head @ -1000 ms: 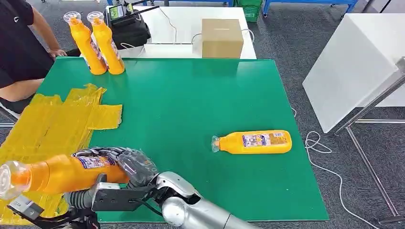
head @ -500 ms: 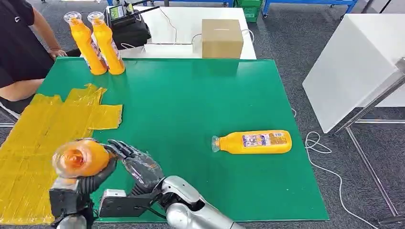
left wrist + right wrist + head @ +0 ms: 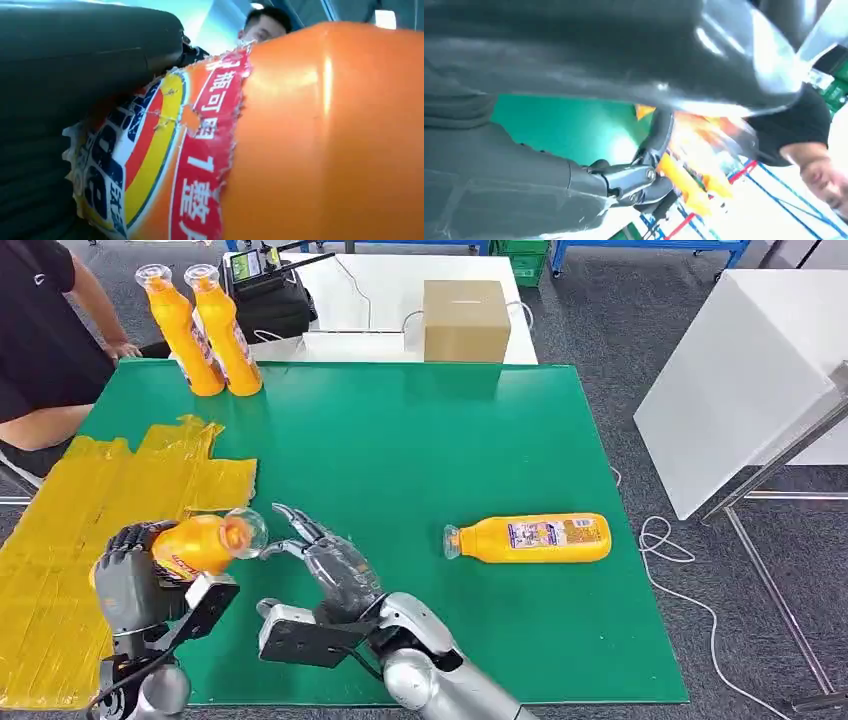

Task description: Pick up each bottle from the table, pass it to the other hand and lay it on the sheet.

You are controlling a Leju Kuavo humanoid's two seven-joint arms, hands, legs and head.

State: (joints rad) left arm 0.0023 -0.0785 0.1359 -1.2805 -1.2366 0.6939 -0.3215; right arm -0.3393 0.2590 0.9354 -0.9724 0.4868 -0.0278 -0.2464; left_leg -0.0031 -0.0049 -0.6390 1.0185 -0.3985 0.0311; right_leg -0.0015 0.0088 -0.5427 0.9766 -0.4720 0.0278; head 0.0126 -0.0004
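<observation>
L hand [image 3: 130, 575] grips bottle [image 3: 200, 544] over yellow sheet [image 3: 70, 530] on green table [image 3: 400, 440]; R hand [image 3: 325, 560] open, grey carpet [image 3: 600, 320] beyond.

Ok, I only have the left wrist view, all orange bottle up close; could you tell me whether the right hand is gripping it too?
Observer: No. The right hand is open, fingers spread beside the cap; the left hand alone grips the held bottle.
Operator: Thanks. Is it over the sheet?
Observer: Roughly above the yellow sheet at its edge, lifted.
Operator: How many bottles stand or lie on the table?
Observer: Three: a lying bottle on the green table, and two upright bottles at the far corner.
</observation>
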